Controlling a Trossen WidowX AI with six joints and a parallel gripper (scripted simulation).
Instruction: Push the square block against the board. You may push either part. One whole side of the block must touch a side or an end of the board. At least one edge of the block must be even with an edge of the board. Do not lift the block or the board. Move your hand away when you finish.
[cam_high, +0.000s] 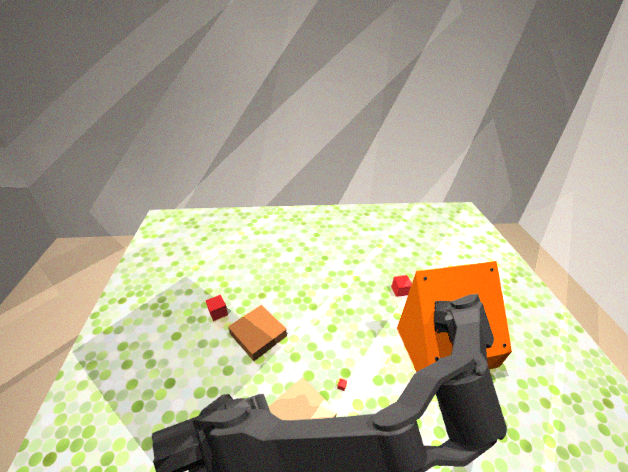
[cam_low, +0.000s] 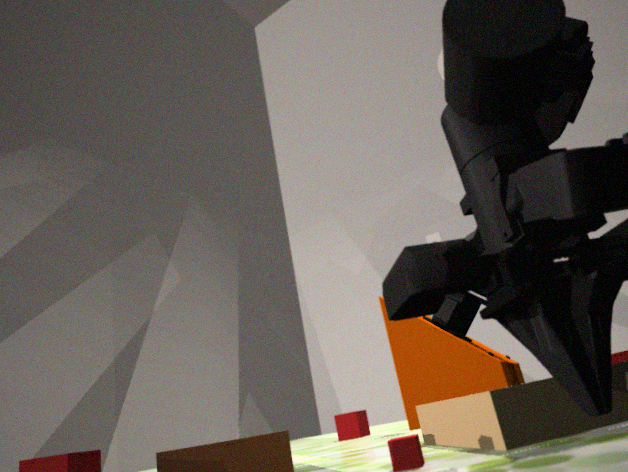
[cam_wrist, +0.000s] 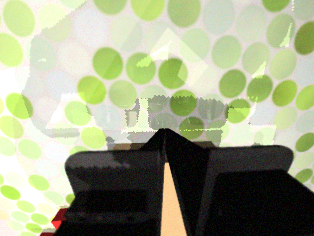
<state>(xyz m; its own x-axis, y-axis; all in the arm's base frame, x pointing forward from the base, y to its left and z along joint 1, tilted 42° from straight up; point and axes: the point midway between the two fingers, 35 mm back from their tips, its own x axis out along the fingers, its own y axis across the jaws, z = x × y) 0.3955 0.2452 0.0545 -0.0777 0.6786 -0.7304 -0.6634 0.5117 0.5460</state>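
Note:
The square block (cam_high: 257, 329) (cam_low: 225, 452), orange-brown, lies flat left of centre in the top view. The tan board (cam_high: 300, 398) (cam_low: 459, 420) lies nearer that camera, mostly hidden by the arm; a strip of the board (cam_wrist: 172, 210) shows between the finger bodies in the wrist view. A gap separates block and board. My gripper (cam_low: 600, 412) (cam_wrist: 164, 133) is shut and empty, pointing down. Its tips are low, in front of the board's dark long side in the exterior view. Whether they touch the board I cannot tell. In the top view the tips are hidden behind the arm.
An orange wedge (cam_high: 459, 284) (cam_low: 441, 365) stands at the right, partly behind the arm. Red cubes lie beside the block (cam_high: 216, 307), near the wedge (cam_high: 401, 285) (cam_low: 351, 425) and, smaller, near the board (cam_high: 342, 384) (cam_low: 405, 452).

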